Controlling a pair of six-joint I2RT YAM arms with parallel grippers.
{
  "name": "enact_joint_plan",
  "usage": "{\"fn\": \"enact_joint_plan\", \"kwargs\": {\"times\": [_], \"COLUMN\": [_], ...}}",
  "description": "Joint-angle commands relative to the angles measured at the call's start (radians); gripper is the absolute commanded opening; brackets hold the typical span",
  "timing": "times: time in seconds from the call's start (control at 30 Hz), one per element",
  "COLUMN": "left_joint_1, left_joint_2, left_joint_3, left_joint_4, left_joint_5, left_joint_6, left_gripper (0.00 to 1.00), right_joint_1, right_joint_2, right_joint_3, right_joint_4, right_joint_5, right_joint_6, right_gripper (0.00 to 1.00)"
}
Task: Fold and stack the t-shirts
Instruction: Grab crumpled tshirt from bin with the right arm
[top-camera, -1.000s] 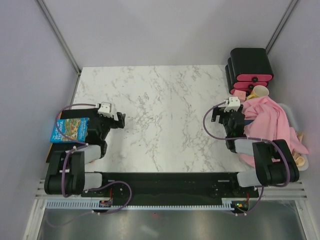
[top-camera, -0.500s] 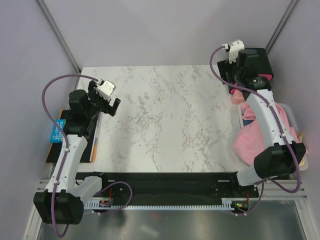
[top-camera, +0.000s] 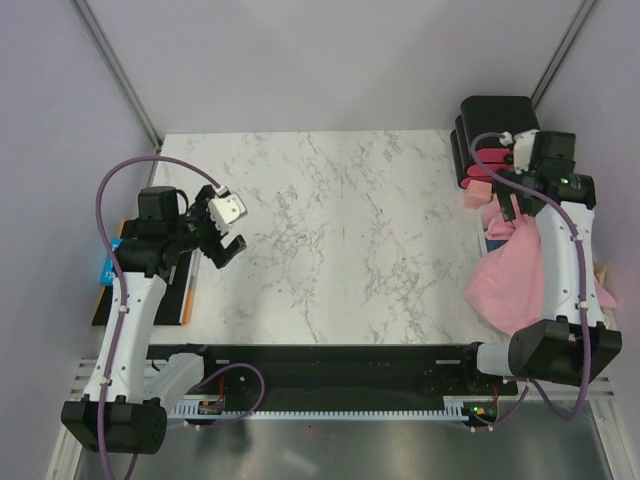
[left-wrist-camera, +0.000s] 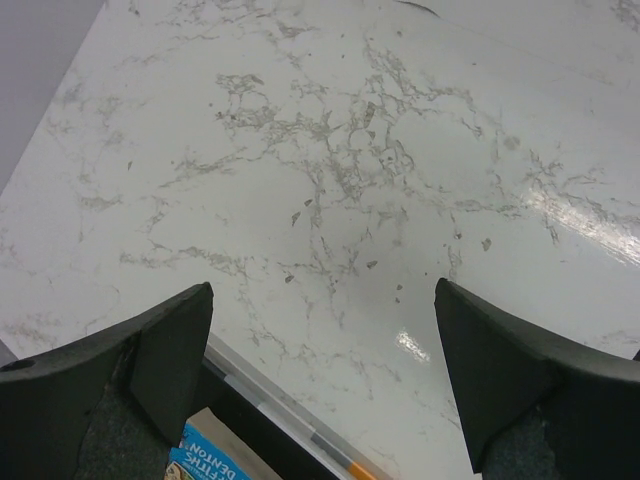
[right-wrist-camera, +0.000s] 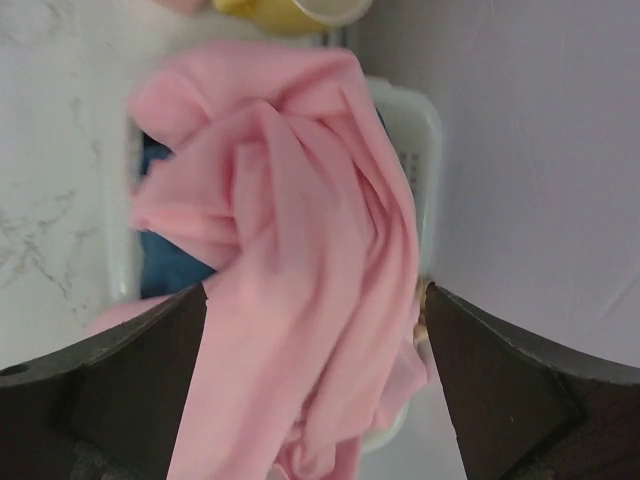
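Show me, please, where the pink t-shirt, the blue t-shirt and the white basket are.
pink t-shirt (right-wrist-camera: 300, 250): right wrist view, middle of the bunched cloth.
blue t-shirt (right-wrist-camera: 165, 265): right wrist view, patch showing under the pink.
white basket (right-wrist-camera: 428, 140): right wrist view, right rim.

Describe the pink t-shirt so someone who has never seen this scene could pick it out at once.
At the right edge of the marble table, a white basket stands beside black boxes. The pink t-shirt is heaped over it, spilling toward the near edge. Unlike the boxes' small pink fronts, it is big, crumpled cloth; a blue t-shirt lies beneath it.
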Motion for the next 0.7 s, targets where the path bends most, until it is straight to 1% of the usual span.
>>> {"fn": "enact_joint_plan", "kwargs": {"times": [0.0,0.07,0.1,0.2,0.27,0.3,0.37,0.4,0.47,0.5,0.53,0.57,0.6,0.63,0.67], "left_joint_1": [-0.014,-0.026,-0.031,-0.054,-0.07,-0.075,-0.09,-0.095,-0.11,-0.113,-0.12,-0.121,-0.124,-0.129,-0.132], "left_joint_2": [0.061,0.091,0.1,0.124,0.135,0.144,0.155,0.166,0.174,0.178,0.184,0.187,0.189,0.19,0.19], "left_joint_3": [0.115,0.138,0.153,0.179,0.19,0.198,0.204,0.21,0.216,0.221,0.221,0.221,0.219,0.216,0.213], "left_joint_4": [-0.144,-0.155,-0.159,-0.159,-0.161,-0.161,-0.161,-0.159,-0.161,-0.159,-0.159,-0.159,-0.159,-0.161,-0.161], "left_joint_5": [0.109,0.113,0.114,0.11,0.106,0.105,0.102,0.099,0.094,0.09,0.088,0.087,0.082,0.077,0.074], "left_joint_6": [0.118,0.12,0.122,0.123,0.122,0.118,0.117,0.114,0.109,0.108,0.108,0.105,0.105,0.105,0.106], "left_gripper": [1.0,1.0,1.0,0.99,0.99,0.99,0.99,0.99,0.98,0.98,0.98,0.98,0.98,0.98,0.98], "right_joint_1": [-0.231,-0.296,-0.339,-0.394,-0.408,-0.41,-0.41,-0.41,-0.408,-0.41,-0.41,-0.41,-0.41,-0.41,-0.408], "right_joint_2": [-0.026,-0.026,-0.022,-0.028,-0.034,-0.031,-0.02,-0.005,0.013,0.029,0.036,0.044,0.05,0.049,0.047], "right_joint_3": [-0.078,-0.111,-0.137,-0.189,-0.21,-0.229,-0.238,-0.246,-0.244,-0.244,-0.241,-0.237,-0.224,-0.214,-0.203], "right_joint_4": [-0.048,-0.047,-0.05,-0.048,-0.045,-0.044,-0.035,-0.031,-0.027,-0.027,-0.027,-0.027,-0.027,-0.025,-0.025], "right_joint_5": [-0.149,-0.231,-0.25,-0.328,-0.362,-0.396,-0.416,-0.434,-0.453,-0.46,-0.479,-0.48,-0.479,-0.476,-0.467], "right_joint_6": [-0.001,-0.006,-0.009,-0.023,-0.034,-0.037,-0.032,-0.023,-0.015,-0.009,-0.008,-0.003,0.003,0.006,0.009], "right_gripper": [0.98,0.97,0.93,0.89,0.88,0.83,0.79,0.72,0.62,0.45,0.32,0.25,0.11,0.06,0.04]}}
